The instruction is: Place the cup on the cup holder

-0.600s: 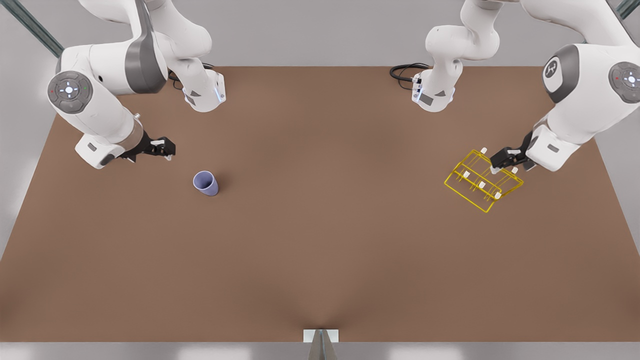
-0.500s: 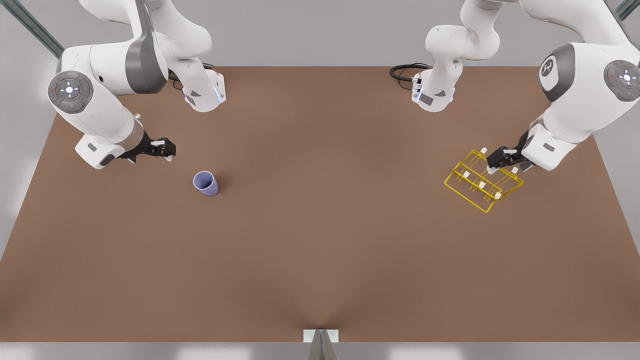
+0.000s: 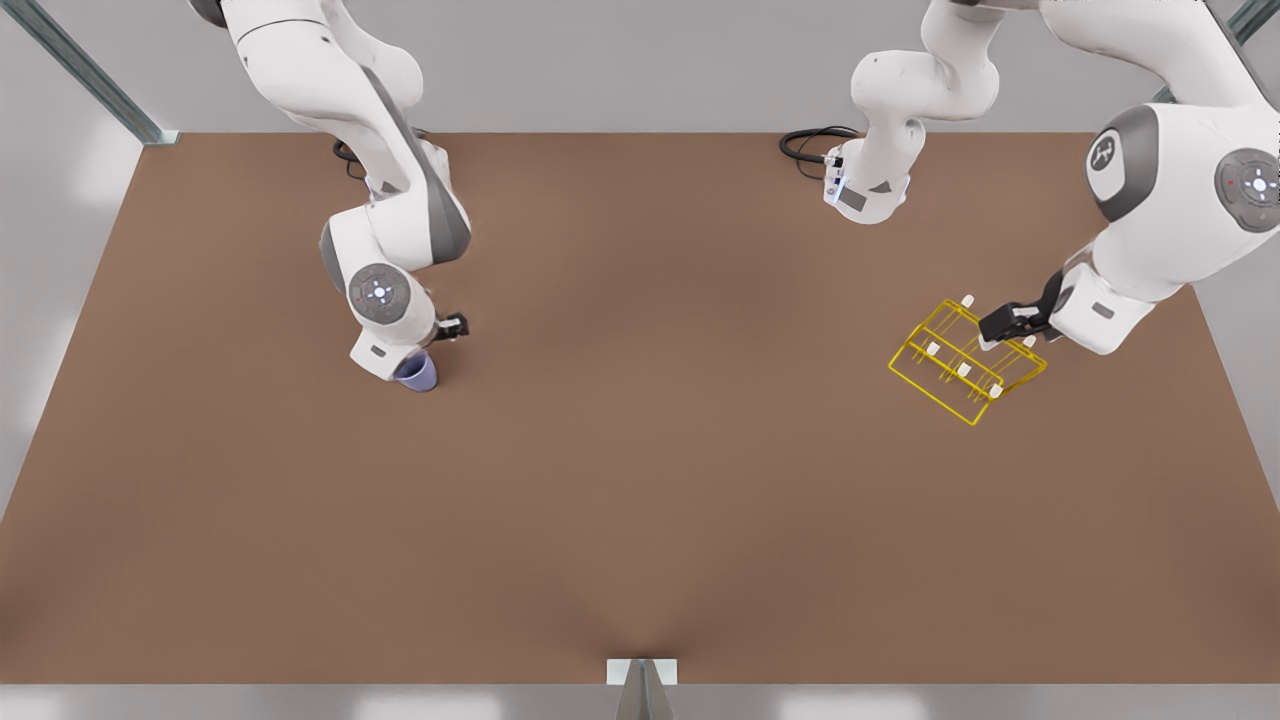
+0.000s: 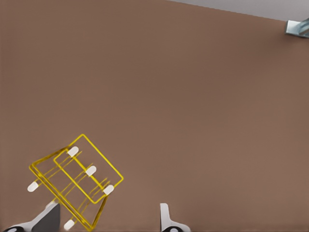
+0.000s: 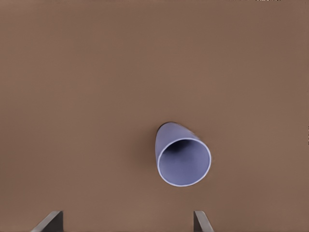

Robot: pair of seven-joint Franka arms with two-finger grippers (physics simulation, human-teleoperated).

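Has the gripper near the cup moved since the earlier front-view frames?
Yes. The right gripper swung toward the front view's right and now hangs over the cup, which stayed put.

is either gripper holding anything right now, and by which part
Nothing is held. The right gripper hangs open over the cup; the left gripper is open beside the cup holder.

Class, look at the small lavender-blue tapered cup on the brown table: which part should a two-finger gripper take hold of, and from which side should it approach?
Probably the wall just below the rim of the lavender-blue tapered cup, approached from above. It stands upright with its open mouth up and has no handle, so fingers either side of the round wall suit it. The right gripper, fingers open, hovers above it; the left gripper, open, is at the yellow wire cup holder.
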